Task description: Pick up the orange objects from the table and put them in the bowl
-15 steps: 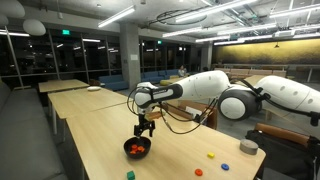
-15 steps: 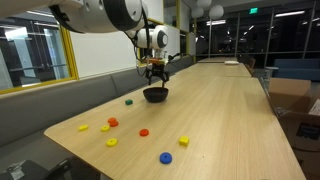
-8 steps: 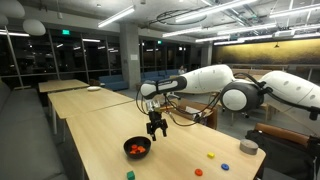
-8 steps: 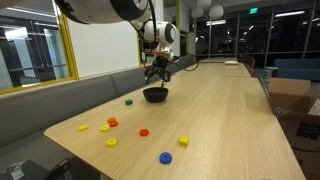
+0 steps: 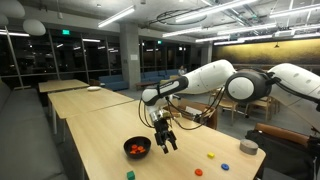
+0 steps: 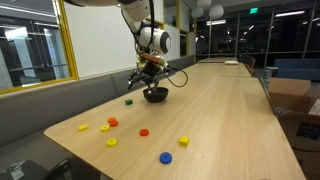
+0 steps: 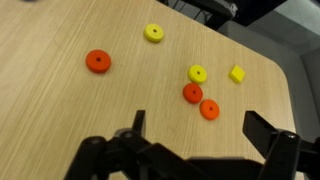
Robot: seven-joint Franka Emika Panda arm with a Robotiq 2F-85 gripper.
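Note:
Three orange objects (image 7: 97, 61) (image 7: 192, 93) (image 7: 209, 109) lie flat on the table (image 7: 50, 110) in the wrist view, ahead of my gripper (image 7: 200, 130). Its jaws stand wide apart and hold nothing. In an exterior view three orange objects (image 6: 113, 122) (image 6: 144, 132) rest between the bowl (image 6: 155, 95) and the near end. My gripper (image 6: 140, 80) hangs just beside the bowl, above the table. In an exterior view the black bowl (image 5: 137, 149) holds orange pieces, the gripper (image 5: 167, 144) is right next to it, and one orange object (image 5: 211, 155) lies farther along.
Yellow pieces (image 7: 153, 33) (image 7: 197, 73) (image 7: 237, 74) lie among the orange ones. A blue piece (image 6: 165, 157) and a green piece (image 6: 128, 101) also sit on the table. A grey cup-like container (image 5: 248, 147) stands near the table edge.
The gripper has left its spot over the bowl and swung sideways toward the loose pieces. It stayed open throughout.

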